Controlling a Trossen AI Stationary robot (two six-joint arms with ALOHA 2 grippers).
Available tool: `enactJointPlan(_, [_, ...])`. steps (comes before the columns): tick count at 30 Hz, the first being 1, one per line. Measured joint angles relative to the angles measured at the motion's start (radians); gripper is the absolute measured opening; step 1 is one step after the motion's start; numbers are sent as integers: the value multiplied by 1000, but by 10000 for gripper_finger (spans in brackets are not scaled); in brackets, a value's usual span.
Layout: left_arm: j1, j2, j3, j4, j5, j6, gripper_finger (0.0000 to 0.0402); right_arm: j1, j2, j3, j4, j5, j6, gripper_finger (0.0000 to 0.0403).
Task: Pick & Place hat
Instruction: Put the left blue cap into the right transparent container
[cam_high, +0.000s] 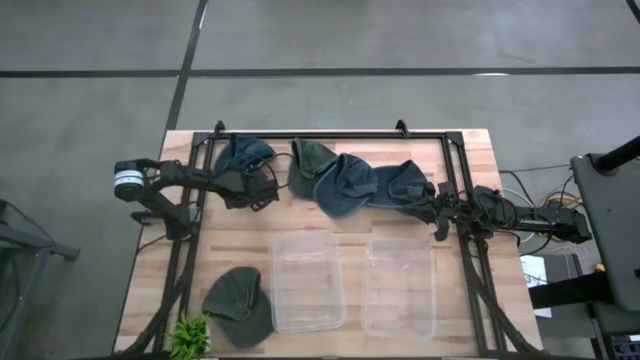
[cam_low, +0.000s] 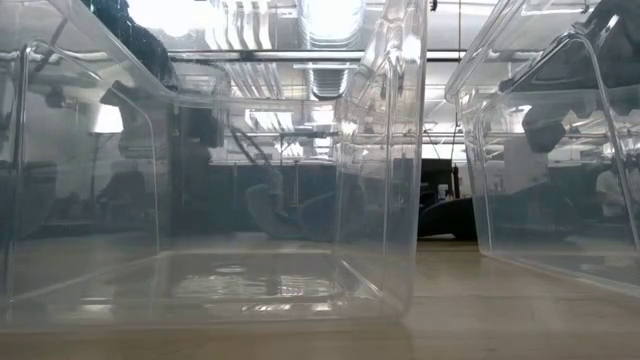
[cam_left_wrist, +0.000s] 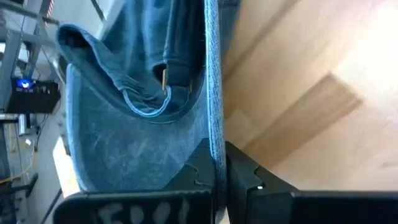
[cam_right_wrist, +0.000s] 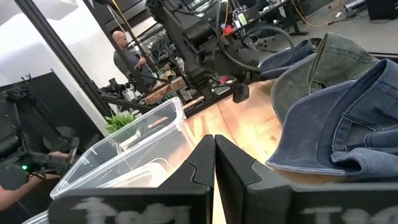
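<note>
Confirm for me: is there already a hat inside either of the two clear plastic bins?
No: in the high view both the left clear plastic bin and the right clear plastic bin show only bare wood through their bottoms.

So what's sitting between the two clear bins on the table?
Nothing: in the high view a bare strip of wood table separates the left bin from the right bin. The low view shows the same open gap.

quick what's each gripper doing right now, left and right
Left gripper: shut on the blue denim cap, at its edge.
Right gripper: shut, holding nothing, near the hat row's right end.
</note>
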Motion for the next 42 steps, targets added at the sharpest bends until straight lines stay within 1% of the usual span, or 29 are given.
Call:
enactJointPlan(5, [-2,-89,72,-66,-11,39,7,0,0,0,45,0,-1,9])
enactJointPlan(12, [-29,-249,214,-80,-20,78,6,0,0,0,234,-14,3,9])
enactJointPlan(16, [-64,-323,281,-37,31,98,6,0,0,1,297,-14,3,9])
enactJointPlan(18, [-92,-351,302,16,73,98,6,0,0,1,310,-12,10,9])
enactJointPlan(21, [-134,-382,314,140,166,107,6,0,0,1,320,-2,87,9])
enactJointPlan(23, [-165,-392,315,238,207,119,6,0,0,1,330,-12,136,9])
enactJointPlan(25, [-190,-395,314,340,249,124,6,0,0,1,331,-35,151,9])
enactJointPlan(28, [-214,-393,313,481,321,117,6,0,9,1,327,-37,142,18])
enactJointPlan(32, [-226,-388,312,642,407,90,6,0,45,1,350,-33,95,53])
enactJointPlan(36, [-226,-371,312,733,462,42,6,0,102,1,416,-74,105,100])
enactJointPlan(39, [-230,-342,310,815,531,-5,6,2,159,1,513,-90,122,135])
enactJointPlan(42, [-246,-304,310,937,598,-33,6,4,215,1,635,-75,129,162])
